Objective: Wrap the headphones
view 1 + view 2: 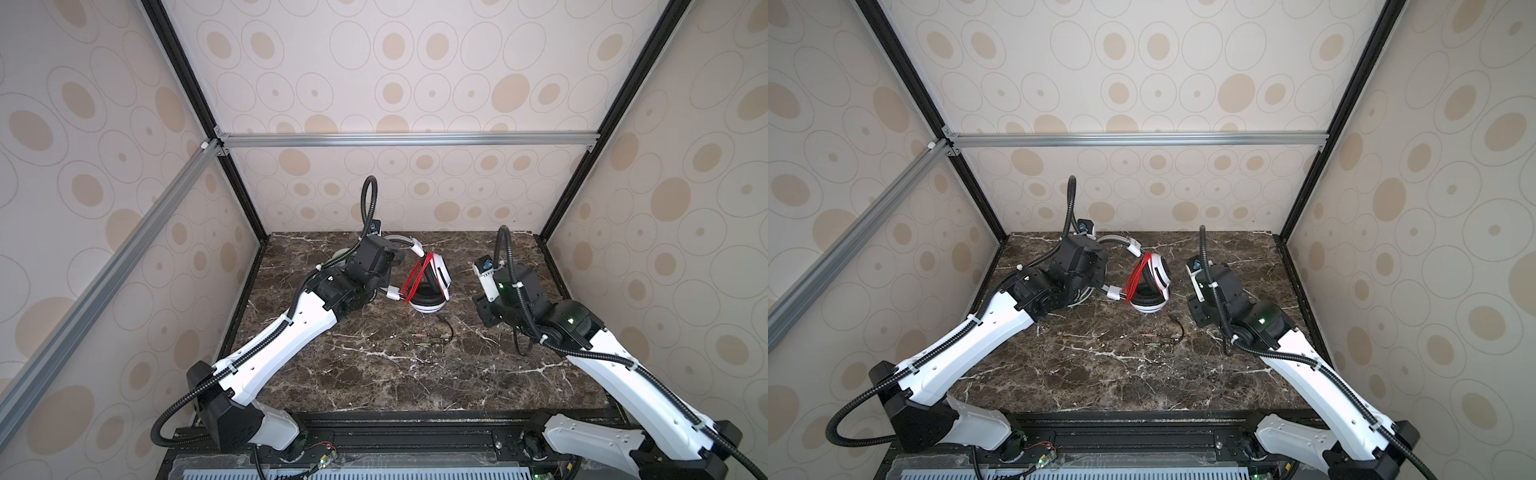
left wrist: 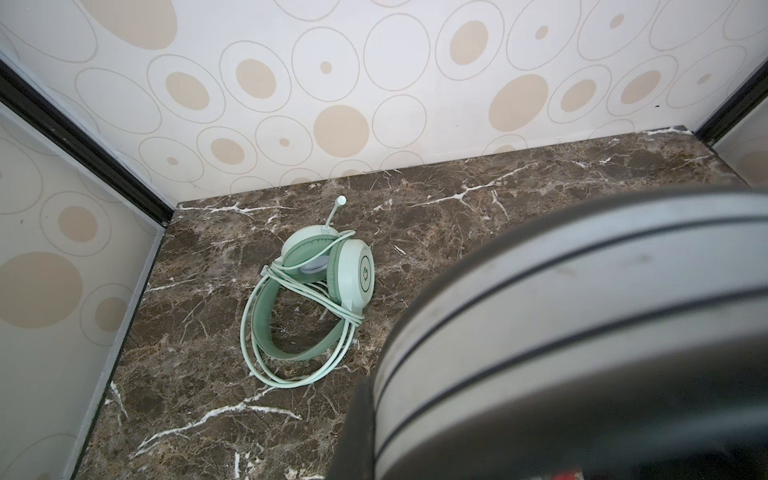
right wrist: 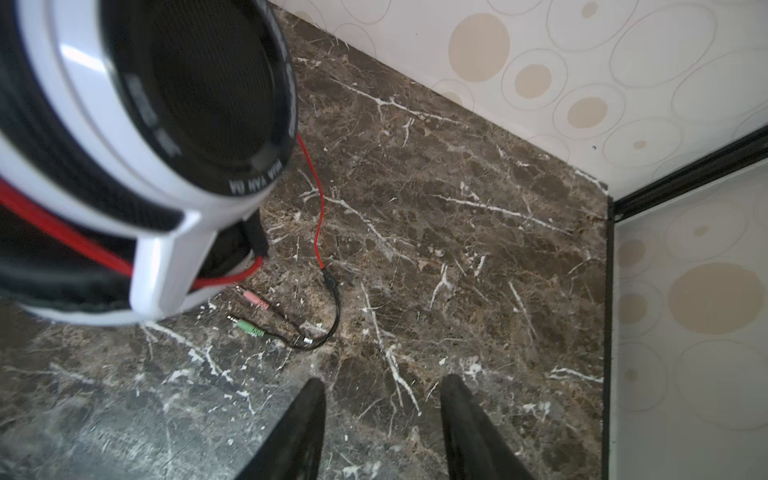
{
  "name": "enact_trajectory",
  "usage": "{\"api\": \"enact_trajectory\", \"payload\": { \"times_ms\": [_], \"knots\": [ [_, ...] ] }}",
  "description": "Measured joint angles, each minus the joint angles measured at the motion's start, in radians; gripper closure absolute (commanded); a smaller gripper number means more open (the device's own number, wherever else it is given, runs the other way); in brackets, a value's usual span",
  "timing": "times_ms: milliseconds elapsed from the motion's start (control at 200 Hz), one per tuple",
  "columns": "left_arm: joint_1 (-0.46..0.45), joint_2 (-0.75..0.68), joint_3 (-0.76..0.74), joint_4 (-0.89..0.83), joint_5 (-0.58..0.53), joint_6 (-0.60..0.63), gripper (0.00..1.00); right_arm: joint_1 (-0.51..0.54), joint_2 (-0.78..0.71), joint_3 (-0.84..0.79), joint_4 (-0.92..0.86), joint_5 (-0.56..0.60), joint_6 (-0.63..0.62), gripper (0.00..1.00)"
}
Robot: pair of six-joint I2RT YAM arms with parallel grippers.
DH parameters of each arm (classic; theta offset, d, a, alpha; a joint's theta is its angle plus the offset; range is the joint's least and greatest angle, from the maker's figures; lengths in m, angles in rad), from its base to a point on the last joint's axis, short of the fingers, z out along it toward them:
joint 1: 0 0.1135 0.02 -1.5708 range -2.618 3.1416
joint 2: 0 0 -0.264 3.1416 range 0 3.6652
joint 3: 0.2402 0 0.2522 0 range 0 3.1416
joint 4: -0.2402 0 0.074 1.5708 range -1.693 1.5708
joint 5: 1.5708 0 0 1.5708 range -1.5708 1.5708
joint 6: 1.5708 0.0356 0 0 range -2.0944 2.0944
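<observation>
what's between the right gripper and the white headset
Right wrist view: bare marble and the white headset's loose red cable end with pink and green plugs.

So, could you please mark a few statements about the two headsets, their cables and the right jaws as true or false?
1. The red cable is wound in several turns around the white-and-black headset. True.
2. The right gripper holds the cable's plugs. False: its jaws stand open and empty above the table. The pink plug and green plug lie loose on it.
3. The mint-green headset has its cable trailing straight across the table. False: the pale green cable is looped around its headband.
4. No gripper touches the mint-green headset. True.
</observation>
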Motion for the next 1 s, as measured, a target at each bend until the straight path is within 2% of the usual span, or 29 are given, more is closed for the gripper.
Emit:
{"api": "enact_trajectory", "payload": {
  "times_ms": [195, 285, 455, 715, 900, 1000],
  "knots": [
    [0.009, -0.013, 0.0, 0.001, 0.015, 0.0, 1.0, -0.029, -0.04, -0.175, 0.071, -0.115, 0.083, 0.48],
    [0.016, -0.02, -0.007, 0.008, 0.047, 0.0, 1.0, -0.045, -0.034, -0.257, 0.135, -0.203, 0.112, 0.39],
    [0.037, -0.071, -0.052, 0.031, 0.134, 0.0, 1.0, -0.104, 0.056, -0.359, 0.304, -0.394, 0.142, 0.37],
    [0.069, -0.176, -0.107, 0.113, 0.274, 0.004, 1.0, -0.216, 0.261, -0.362, 0.55, -0.597, 0.152, 0.35],
    [0.086, -0.203, -0.12, 0.145, 0.333, 0.007, 1.0, -0.233, 0.414, -0.304, 0.684, -0.694, 0.151, 0.35],
    [0.097, -0.202, -0.122, 0.148, 0.359, 0.007, 1.0, -0.233, 0.462, -0.259, 0.729, -0.73, 0.145, 0.42]
  ]
}}
